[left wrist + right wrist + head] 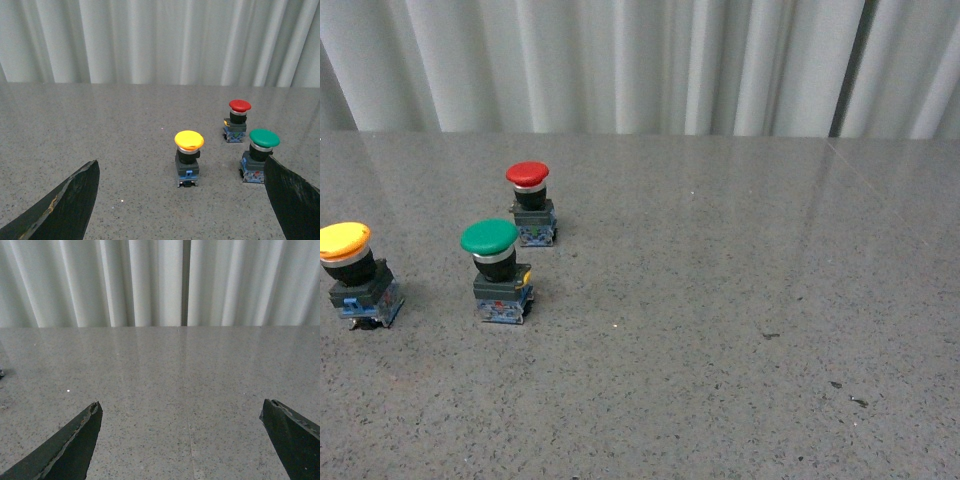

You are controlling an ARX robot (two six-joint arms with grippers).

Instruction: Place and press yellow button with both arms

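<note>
The yellow button [354, 270] stands upright on the surface [740, 300] at its far left, with the green button [496, 272] just beside it to the right and the red button [531, 205] further back. The left hand [181, 161] is spread wide and holds nothing, and the yellow button sits ahead of it, roughly centred between its fingers. The right hand [181, 402] is equally wide and empty.

The step in hand looks like the left hand's reach for a grasp. It would do well to close on the black body below the silver collar, not on the cap, so the switch stays upright and unpressed. It should also mind the finger nearest the green button, which could knock it. The right hand would then come across to press.

The front view shows the spacing of all three buttons but no arm. The left wrist view alone shows the alignment, and there one finger hides the green button's edge. The right wrist view shows mostly bare surface and curtain [150, 280], with just a sliver of a button's base at its left edge.
</note>
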